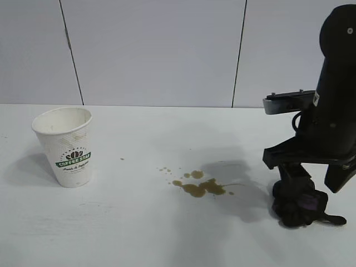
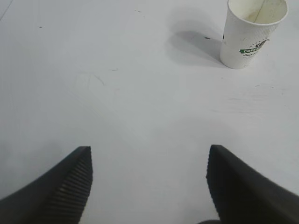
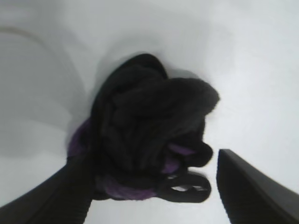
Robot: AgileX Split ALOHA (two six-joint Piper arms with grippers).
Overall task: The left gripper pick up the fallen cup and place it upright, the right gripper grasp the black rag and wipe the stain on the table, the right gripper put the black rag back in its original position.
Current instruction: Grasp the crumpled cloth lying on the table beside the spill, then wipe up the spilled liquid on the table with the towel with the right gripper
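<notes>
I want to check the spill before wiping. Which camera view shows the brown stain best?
The exterior view: the stain lies whole on the table, between the upright cup and the black rag. Neither wrist view shows it.

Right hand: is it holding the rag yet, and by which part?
Nothing is held yet. The right hand is open, its fingers on either side of the black rag, which lies bunched on the table. The left hand is open and empty too.
</notes>
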